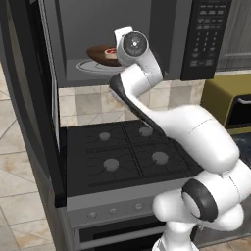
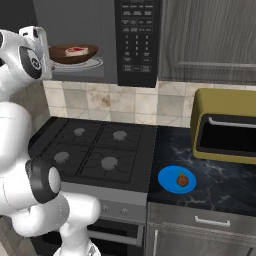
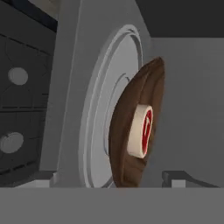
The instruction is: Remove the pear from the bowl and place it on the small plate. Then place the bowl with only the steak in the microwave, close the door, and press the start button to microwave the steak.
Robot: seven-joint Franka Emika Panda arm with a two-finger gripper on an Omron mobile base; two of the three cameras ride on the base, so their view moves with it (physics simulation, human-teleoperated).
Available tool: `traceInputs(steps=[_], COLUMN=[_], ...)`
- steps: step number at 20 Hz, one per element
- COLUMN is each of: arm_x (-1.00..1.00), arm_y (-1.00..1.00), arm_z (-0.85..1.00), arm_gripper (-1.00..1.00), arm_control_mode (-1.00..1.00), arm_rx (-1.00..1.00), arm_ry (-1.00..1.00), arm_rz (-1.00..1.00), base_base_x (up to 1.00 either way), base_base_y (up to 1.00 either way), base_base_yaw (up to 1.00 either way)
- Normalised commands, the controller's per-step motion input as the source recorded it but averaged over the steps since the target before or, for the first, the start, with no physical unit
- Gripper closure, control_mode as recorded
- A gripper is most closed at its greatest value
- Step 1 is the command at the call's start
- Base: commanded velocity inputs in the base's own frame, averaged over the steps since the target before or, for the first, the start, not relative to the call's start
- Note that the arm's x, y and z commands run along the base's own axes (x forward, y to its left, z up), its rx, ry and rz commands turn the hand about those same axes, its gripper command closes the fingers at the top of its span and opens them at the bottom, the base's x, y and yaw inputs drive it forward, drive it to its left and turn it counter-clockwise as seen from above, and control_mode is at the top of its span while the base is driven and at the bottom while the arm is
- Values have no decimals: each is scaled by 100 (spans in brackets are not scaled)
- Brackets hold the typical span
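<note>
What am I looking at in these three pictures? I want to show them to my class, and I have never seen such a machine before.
This is a computer-rendered kitchen with a white robot arm on a base that can drive. Two pictures come from cameras on the base, behind the arm to its left and right. The third comes from a camera on the hand, so it looks tilted.

The arm reaches up to the open black microwave above the stove. Inside, on the turntable, sits a brown wooden bowl holding a red steak; the hand view shows them close up, turned on their side. The microwave's door stands open at the left.

On the dark counter a small brown pear lies on a blue plate, near a yellow countertop oven.

The hand appears to hold nothing.
</note>
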Motion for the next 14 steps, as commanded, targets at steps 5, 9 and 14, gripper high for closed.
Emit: traceInputs(steps=[5,9,14], arm_x=[-100,-100,-100], arm_y=[0,1,5], arm_z=[-48,-61,-51], arm_gripper=[-100,-100,-100], arm_control_mode=[-100,-100,-100], arm_rx=[-19,-34,-37], arm_ry=[-24,-24,-27], arm_rz=[0,1,0], base_base_x=[0,0,0], base_base_y=[0,0,0], base_base_yaw=[0,0,0])
